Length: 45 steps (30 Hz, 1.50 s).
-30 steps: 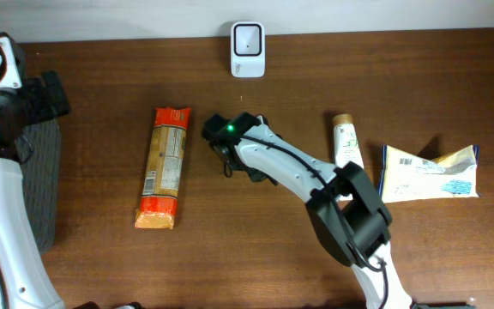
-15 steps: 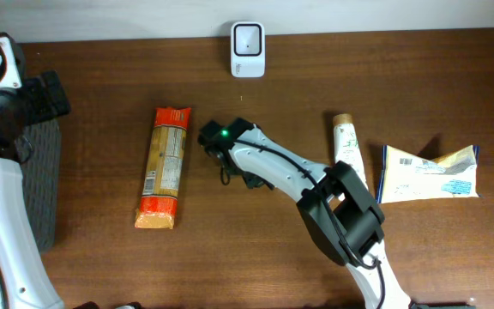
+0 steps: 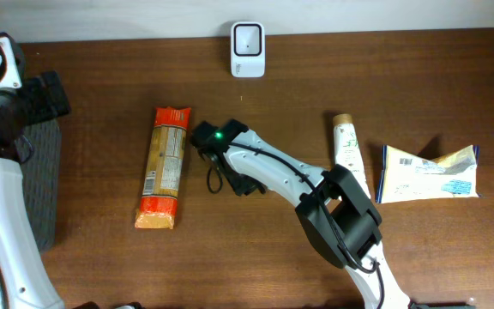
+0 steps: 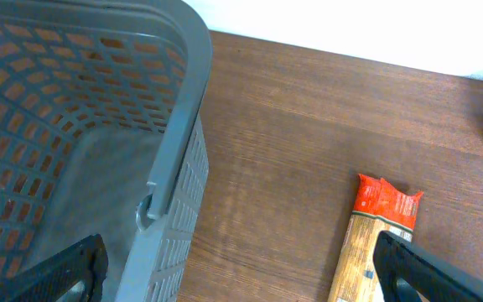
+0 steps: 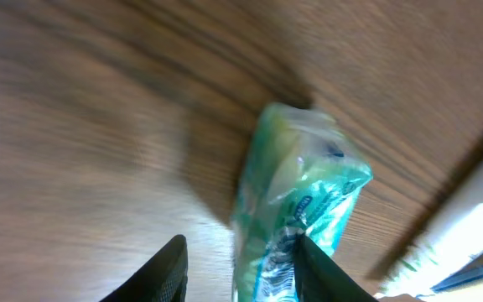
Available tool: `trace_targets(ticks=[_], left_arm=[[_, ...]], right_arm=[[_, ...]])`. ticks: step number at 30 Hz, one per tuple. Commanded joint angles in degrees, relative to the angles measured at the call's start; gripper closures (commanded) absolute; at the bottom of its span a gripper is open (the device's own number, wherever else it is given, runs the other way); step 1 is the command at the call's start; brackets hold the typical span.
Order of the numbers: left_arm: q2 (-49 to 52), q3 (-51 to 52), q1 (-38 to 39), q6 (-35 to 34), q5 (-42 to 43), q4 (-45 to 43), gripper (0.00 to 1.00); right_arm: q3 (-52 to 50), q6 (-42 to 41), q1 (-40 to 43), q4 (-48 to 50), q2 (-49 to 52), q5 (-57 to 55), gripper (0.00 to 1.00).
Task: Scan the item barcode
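Rightward: basket [image 3: 48, 189], pasta pack [image 3: 165, 167], tube [image 3: 347, 146], perhaps a pouch [image 3: 429, 173].

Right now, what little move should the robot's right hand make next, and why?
Probably ease the right gripper down over the green packet before closing. Its jaws stand apart, the packet lies on the table just ahead of them, and nothing looks gripped yet, though the wrist view is blurry.

wooden table [image 3: 101, 94] | on it: pasta pack [image 3: 164, 167], scanner [image 3: 248, 38], tube [image 3: 347, 146], bag [image 3: 429, 173], grey basket [image 3: 45, 184]
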<state>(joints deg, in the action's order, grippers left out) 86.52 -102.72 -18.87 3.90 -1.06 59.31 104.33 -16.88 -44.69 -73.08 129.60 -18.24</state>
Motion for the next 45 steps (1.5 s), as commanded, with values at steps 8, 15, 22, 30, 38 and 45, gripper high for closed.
trace_targets(ticks=[8,15,22,30,38,45], left_arm=[[-0.28,-0.66,-0.15,0.94,-0.22,-0.04,0.01],[-0.28,-0.66,-0.15,0.94,-0.22,-0.04,0.01],[-0.28,-0.66,-0.15,0.94,-0.22,-0.04,0.01],[-0.28,-0.66,-0.15,0.94,-0.22,-0.04,0.01],[-0.28,-0.66,-0.15,0.94,-0.22,-0.04,0.01],[-0.28,-0.66,-0.15,0.94,-0.22,-0.04,0.01]], right_arm=[[4.66,1.88,0.48,-0.02,0.20,7.17,0.55],[4.66,1.88,3.65,-0.48,0.09,9.88,0.55],[4.63,13.14,14.75,0.00,0.09,31.21,0.55],[1.44,24.17,21.92,0.26,0.11,52.39,0.58],[-6.58,23.93,20.81,6.32,0.11,51.98,0.61],[-6.91,23.96,22.95,5.84,-0.61,51.01,0.66]])
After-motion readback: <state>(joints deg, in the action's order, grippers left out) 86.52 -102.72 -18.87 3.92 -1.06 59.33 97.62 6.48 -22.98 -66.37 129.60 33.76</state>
